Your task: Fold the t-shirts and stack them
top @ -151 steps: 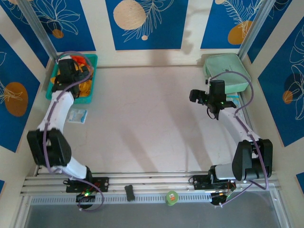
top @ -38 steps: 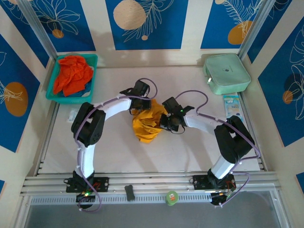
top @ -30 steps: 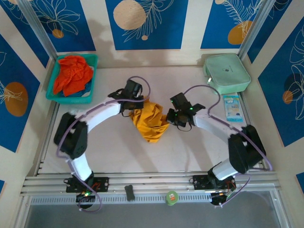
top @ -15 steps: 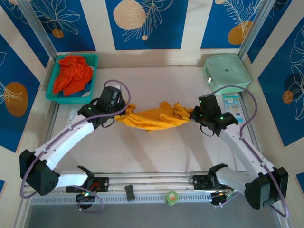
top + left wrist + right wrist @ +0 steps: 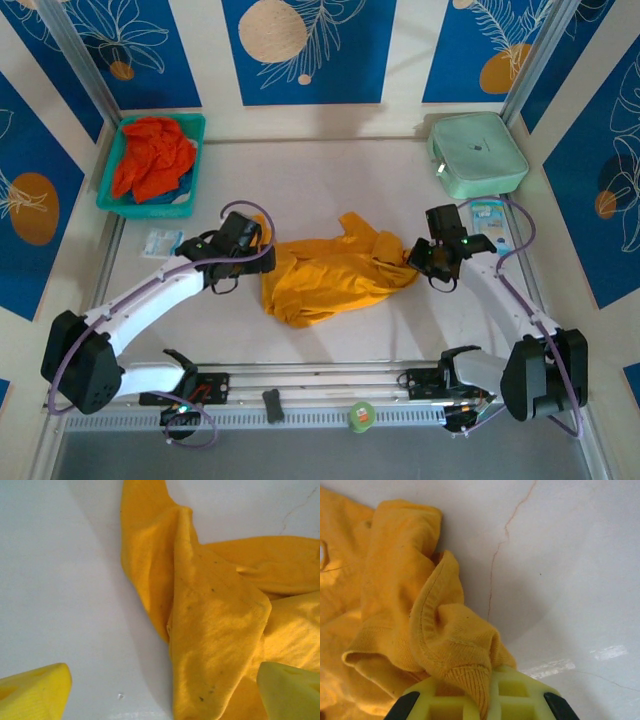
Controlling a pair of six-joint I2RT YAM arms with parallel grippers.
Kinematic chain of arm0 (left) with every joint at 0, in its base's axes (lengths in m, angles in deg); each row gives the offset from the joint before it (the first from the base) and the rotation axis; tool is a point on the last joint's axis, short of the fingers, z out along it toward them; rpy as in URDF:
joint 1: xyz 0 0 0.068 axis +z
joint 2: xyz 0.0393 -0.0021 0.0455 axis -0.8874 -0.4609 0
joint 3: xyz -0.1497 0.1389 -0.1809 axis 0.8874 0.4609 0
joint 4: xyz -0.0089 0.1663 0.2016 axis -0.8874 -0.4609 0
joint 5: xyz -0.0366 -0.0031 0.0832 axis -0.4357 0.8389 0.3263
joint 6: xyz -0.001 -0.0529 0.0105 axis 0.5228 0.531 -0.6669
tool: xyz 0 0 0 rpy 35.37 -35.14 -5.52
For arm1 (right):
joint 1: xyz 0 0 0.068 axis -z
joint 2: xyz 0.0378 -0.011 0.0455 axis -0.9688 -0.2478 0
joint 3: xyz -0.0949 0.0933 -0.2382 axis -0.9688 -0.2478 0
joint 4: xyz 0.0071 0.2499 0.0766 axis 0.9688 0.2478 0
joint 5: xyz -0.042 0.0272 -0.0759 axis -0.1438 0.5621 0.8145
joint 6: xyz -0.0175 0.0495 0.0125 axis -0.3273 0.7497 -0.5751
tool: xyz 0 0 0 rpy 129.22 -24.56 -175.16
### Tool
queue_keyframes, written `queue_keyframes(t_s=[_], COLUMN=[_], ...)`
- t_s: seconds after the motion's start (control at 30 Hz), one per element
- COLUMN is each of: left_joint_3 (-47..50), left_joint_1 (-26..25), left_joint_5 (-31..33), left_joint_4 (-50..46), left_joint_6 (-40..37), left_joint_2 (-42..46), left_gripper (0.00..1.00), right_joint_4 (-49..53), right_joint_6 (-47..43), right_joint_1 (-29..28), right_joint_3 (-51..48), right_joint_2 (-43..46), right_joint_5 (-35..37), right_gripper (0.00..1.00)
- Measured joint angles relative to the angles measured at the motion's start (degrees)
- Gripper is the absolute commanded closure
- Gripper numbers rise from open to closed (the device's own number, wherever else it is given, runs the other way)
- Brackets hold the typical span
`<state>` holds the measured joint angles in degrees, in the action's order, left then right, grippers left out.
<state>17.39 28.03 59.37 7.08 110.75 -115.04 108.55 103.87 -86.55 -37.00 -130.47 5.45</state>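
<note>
The yellow-orange t-shirt (image 5: 330, 270) lies crumpled on the table between my two grippers. My left gripper (image 5: 262, 255) sits at the shirt's left edge, open; in the left wrist view its yellow fingers (image 5: 32, 695) stand wide apart, with the loose cloth (image 5: 215, 615) lying on the table between and beyond them. My right gripper (image 5: 415, 258) is at the shirt's right end, shut on a bunched ribbed hem (image 5: 470, 665) that stands up out of the jaws of the gripper (image 5: 485, 692). The red-orange t-shirt (image 5: 152, 160) is heaped in the teal basket (image 5: 145, 209) at the back left.
A mint-green zipped case (image 5: 476, 152) stands at the back right. One small packet (image 5: 162, 243) lies left of the left arm, another (image 5: 487, 222) behind the right gripper. A green tape roll (image 5: 361, 415) and a black piece (image 5: 273, 405) rest on the front rail.
My left gripper has opened and let go of the yellow-orange shirt. The shirt, stretched in the air between both grippers half a second ago, has dropped onto the table. The right gripper keeps its hold.
</note>
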Motion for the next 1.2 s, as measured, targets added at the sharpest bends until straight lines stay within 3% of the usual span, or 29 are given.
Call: queue_keyframes(t_s=[0.1, 0.23, 0.3, 0.47, 0.53, 0.6, 0.67, 0.77, 0.83, 0.97, 1.03, 1.2], left_joint_3=[-2.8, -6.2, -7.2, -8.2, -8.2, -8.2, -7.9, -6.6, -4.8, -2.1, -1.5, -0.8], left_joint_1=[0.1, 1.0, 1.6, 3.3, 3.4, 3.4, 3.4, 3.4, 3.4, 3.4, 3.4, 3.5], left_joint_5=[1.3, 1.7, 1.7, 1.4, 1.3, 1.2, 1.0, 1.0, 1.1, 1.3, 1.3, 1.6], left_joint_4=[0.0, 1.9, 3.3, 6.3, 7.1, 7.8, 9.0, 10.8, 11.5, 11.6, 11.6, 10.5], left_joint_6=[-0.2, -0.2, -0.2, -0.2, -0.1, -0.1, -0.1, -0.2, -0.1, 0.0, -0.1, -0.2], left_joint_2=[-3.6, -11.9, -16.0, -24.2, -26.0, -27.0, -27.3, -27.2, -26.6, -24.1, -22.1, -17.0], left_gripper=[0.00, 0.00, 0.00, 0.01, 0.09, 0.31, 0.64, 0.90, 1.00, 1.00, 1.00, 1.00], right_joint_4=[0.9, 2.2, 2.5, 2.6, 2.5, 2.2, 1.8, 1.4, 1.2, 1.0, 1.2, 1.8], right_joint_6=[-1.4, -3.7, -4.5, -7.6, -8.9, -10.0, -10.9, -11.7, -12.0, -12.4, -12.2, -11.5], right_joint_1=[-0.6, -2.7, -4.4, -8.5, -9.9, -11.2, -12.4, -14.4, -15.6, -17.2, -17.6, -17.7], right_joint_3=[0.5, 2.8, 4.0, 6.5, 8.1, 9.5, 10.8, 12.4, 13.6, 16.8, 18.7, 21.3], right_joint_2=[2.2, 3.1, 3.1, 0.9, -2.4, -6.5, -11.4, -17.2, -20.5, -27.2, -30.6, -35.9], right_joint_5=[-0.4, -1.0, -1.0, -1.4, -1.5, -1.4, -1.2, -0.3, 0.4, 2.4, 3.8, 8.1], right_gripper=[0.74, 0.35, 0.21, 0.10, 0.09, 0.12, 0.16, 0.19, 0.22, 0.32, 0.43, 0.96])
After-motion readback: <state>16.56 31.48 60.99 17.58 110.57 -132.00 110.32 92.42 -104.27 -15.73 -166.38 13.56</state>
